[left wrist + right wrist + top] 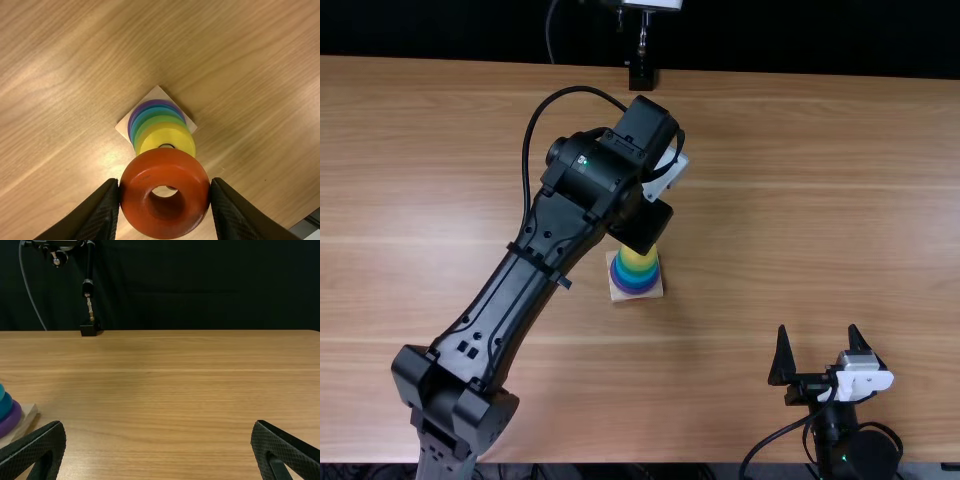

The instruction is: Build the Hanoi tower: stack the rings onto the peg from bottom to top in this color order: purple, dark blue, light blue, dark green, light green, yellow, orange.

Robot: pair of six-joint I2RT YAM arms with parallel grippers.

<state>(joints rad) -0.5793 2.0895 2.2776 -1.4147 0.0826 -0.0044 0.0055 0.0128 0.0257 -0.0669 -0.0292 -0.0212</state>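
left gripper [644,222]: fingers pinching orange ring [137,177], one per side
orange ring: held close to yellow ring [175,136]
stack [636,280]: mid-bench [770,220], yellow ring topmost
right gripper [818,328]: fingers spread, near right

Base [616,293] near mid-bench [800,200], roughly midway between left and right edges. Ring stack [636,272] on base. Single ring [136,185] in left gripper [665,180], above bench. Stand [642,78] behind base, at far edge's middle.
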